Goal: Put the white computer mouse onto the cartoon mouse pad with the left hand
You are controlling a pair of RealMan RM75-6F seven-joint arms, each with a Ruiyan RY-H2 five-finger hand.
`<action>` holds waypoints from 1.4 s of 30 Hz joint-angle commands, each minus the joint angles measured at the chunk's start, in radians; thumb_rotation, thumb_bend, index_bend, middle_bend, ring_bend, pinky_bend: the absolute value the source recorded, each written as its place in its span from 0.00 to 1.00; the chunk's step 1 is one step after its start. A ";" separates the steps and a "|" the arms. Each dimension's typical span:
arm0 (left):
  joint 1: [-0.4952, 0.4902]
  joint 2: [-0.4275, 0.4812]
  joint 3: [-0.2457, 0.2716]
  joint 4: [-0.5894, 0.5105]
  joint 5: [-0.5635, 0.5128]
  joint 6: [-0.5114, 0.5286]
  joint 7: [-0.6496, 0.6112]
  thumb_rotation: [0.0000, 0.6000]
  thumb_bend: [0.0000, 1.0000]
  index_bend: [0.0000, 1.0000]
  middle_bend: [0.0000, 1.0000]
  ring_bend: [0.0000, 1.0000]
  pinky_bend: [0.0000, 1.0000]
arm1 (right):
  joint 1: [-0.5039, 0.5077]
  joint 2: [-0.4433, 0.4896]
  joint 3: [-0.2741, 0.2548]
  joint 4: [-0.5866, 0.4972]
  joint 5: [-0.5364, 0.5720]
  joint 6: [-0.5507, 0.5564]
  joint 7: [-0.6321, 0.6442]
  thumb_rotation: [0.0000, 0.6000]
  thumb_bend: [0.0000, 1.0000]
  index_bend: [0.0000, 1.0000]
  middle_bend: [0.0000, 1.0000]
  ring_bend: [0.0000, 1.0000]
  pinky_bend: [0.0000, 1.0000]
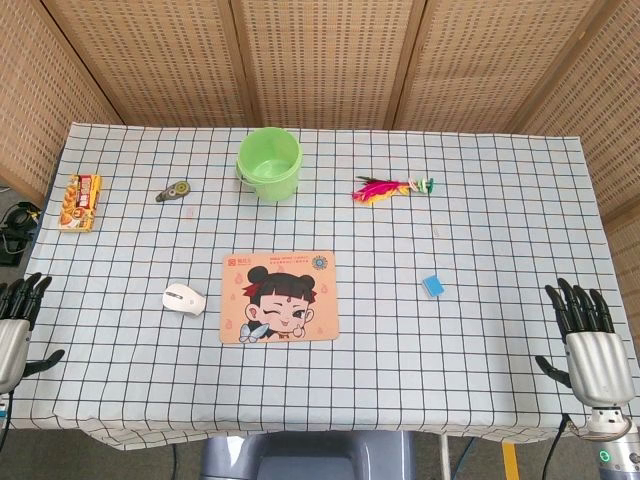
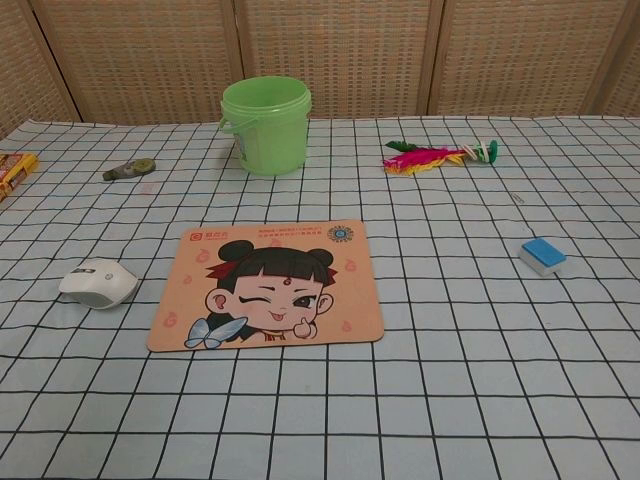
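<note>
The white computer mouse (image 1: 184, 298) (image 2: 98, 283) lies on the checked tablecloth just left of the cartoon mouse pad (image 1: 279, 296) (image 2: 270, 284), a peach pad with a winking girl's face, and does not touch it. My left hand (image 1: 17, 322) hovers at the table's near left edge, fingers spread and holding nothing, well left of the mouse. Over the near right edge my right hand (image 1: 587, 342) is likewise open with fingers apart. Neither hand shows in the chest view.
A green plastic bucket (image 1: 269, 163) (image 2: 265, 125) stands behind the pad. A snack packet (image 1: 79, 201) and a small grey tape dispenser (image 1: 174, 191) lie far left. A feather shuttlecock (image 1: 390, 188) and a blue eraser (image 1: 433, 285) lie right.
</note>
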 commanded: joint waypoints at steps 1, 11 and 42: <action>-0.001 -0.002 0.001 0.001 -0.002 -0.002 0.004 1.00 0.01 0.00 0.00 0.00 0.00 | 0.001 0.000 0.000 0.001 0.001 -0.002 0.002 1.00 0.10 0.06 0.00 0.00 0.00; -0.007 -0.003 0.008 -0.006 0.001 -0.015 0.019 1.00 0.01 0.00 0.00 0.00 0.00 | 0.004 0.002 -0.003 0.003 -0.002 -0.012 0.017 1.00 0.10 0.06 0.00 0.00 0.00; -0.287 -0.156 -0.075 0.120 -0.138 -0.382 0.152 1.00 0.03 0.21 0.04 0.09 0.21 | 0.010 0.040 -0.001 -0.004 0.025 -0.050 0.103 1.00 0.10 0.09 0.00 0.00 0.00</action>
